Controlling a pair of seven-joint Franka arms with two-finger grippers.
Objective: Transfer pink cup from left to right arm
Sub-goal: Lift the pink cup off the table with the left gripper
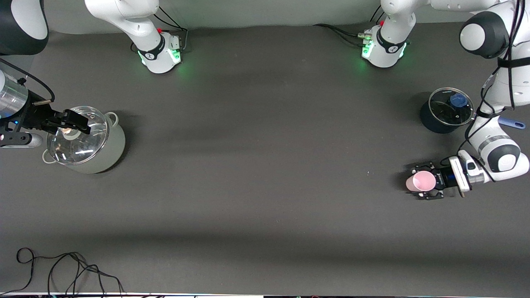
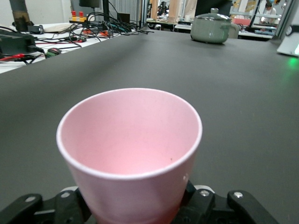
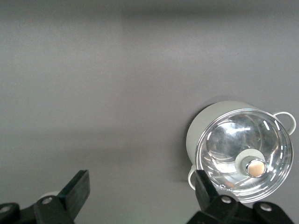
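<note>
The pink cup (image 1: 422,181) is a small pale-pink tumbler at the left arm's end of the table. My left gripper (image 1: 419,182) is shut on it, a black finger pressed on each side. In the left wrist view the cup (image 2: 131,140) fills the foreground with its open mouth toward the camera, and the left gripper (image 2: 135,207) clasps its lower body. My right gripper (image 1: 80,123) is open and empty, above the glass lid of a grey-green pot (image 1: 112,149) at the right arm's end. In the right wrist view its fingers (image 3: 77,186) stand wide apart around the gripper's centre (image 3: 140,191).
The grey-green pot (image 3: 201,126) has a glass lid with a knob (image 3: 254,167); it shows distantly in the left wrist view (image 2: 212,29). A dark pot with a glass lid (image 1: 449,107) and a blue handle (image 1: 511,123) stand farther from the camera than the cup. Cables (image 1: 62,269) lie at the near edge.
</note>
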